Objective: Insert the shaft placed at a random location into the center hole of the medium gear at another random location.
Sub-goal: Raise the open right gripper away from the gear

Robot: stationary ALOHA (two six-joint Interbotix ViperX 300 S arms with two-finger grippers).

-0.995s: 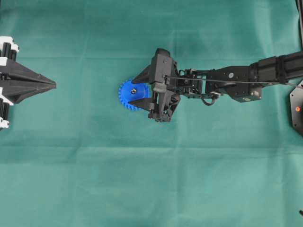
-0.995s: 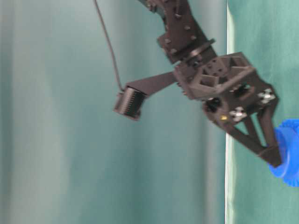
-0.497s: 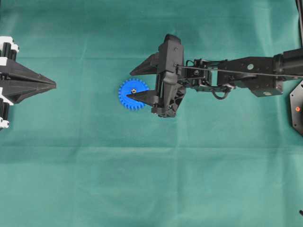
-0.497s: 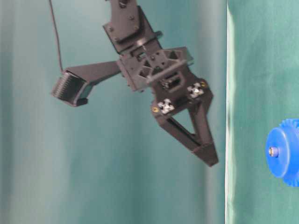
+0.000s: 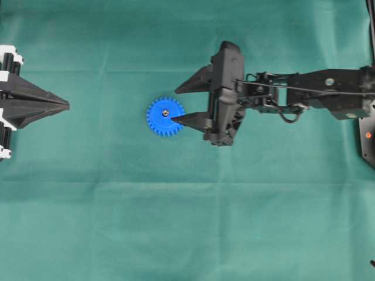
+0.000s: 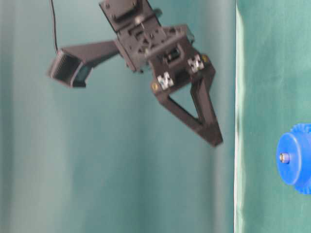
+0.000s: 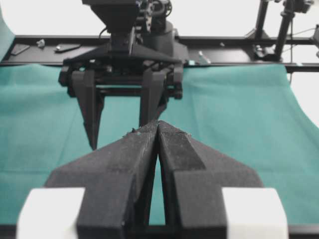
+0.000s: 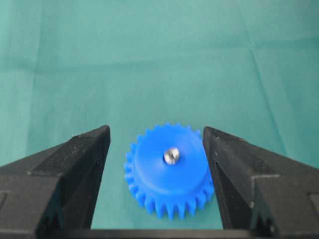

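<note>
- The blue gear [image 5: 165, 117] lies flat on the green cloth [image 5: 176, 222], left of the middle of the overhead view; in the table-level view it is cut off by the right edge.
- The pin [image 8: 171, 156] stands in the hole at the middle of the gear's hub, only its silvery top showing; the hole itself is hidden by it.
- The right gripper [image 5: 181, 104] hangs above the cloth with its fingers spread wide and nothing between them. From overhead one fingertip overlaps the gear's rim, but the table-level view shows the gripper clear of the gear.
- In the right wrist view both fingers [image 8: 75, 164] are cut off at the bottom edge.
- The left gripper [image 5: 65, 106] sits at the far left edge, partly out of frame, its fingers pressed together and holding nothing.
</note>
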